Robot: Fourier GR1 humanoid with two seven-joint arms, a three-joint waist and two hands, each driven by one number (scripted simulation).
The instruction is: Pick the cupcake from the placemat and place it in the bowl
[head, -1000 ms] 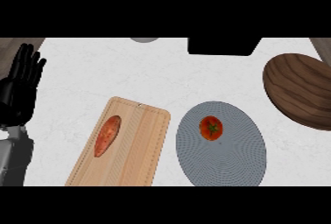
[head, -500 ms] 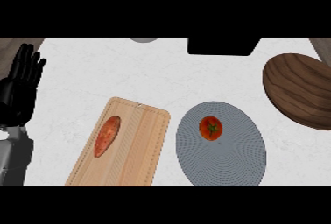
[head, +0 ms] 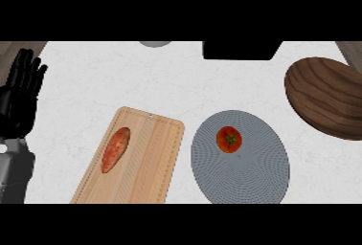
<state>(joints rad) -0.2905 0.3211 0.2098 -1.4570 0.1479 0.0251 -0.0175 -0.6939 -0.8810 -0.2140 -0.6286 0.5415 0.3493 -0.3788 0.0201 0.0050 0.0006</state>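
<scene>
A: Where is the task's thing being seen?
B: A red, tomato-like item [head: 228, 139] is lying on the grey placemat [head: 244, 172], lower centre; the wooden bowl [head: 329, 95] is being shown at right.
A: The robot hand?
B: The left robot hand [head: 18, 100] is being held open, fingers up, at the left edge, with nothing held.

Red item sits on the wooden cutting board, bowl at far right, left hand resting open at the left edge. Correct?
Not quite. The head view shows the red item on the grey placemat, not the cutting board. The bowl is at far right; the left hand rests open at the left edge.
</scene>
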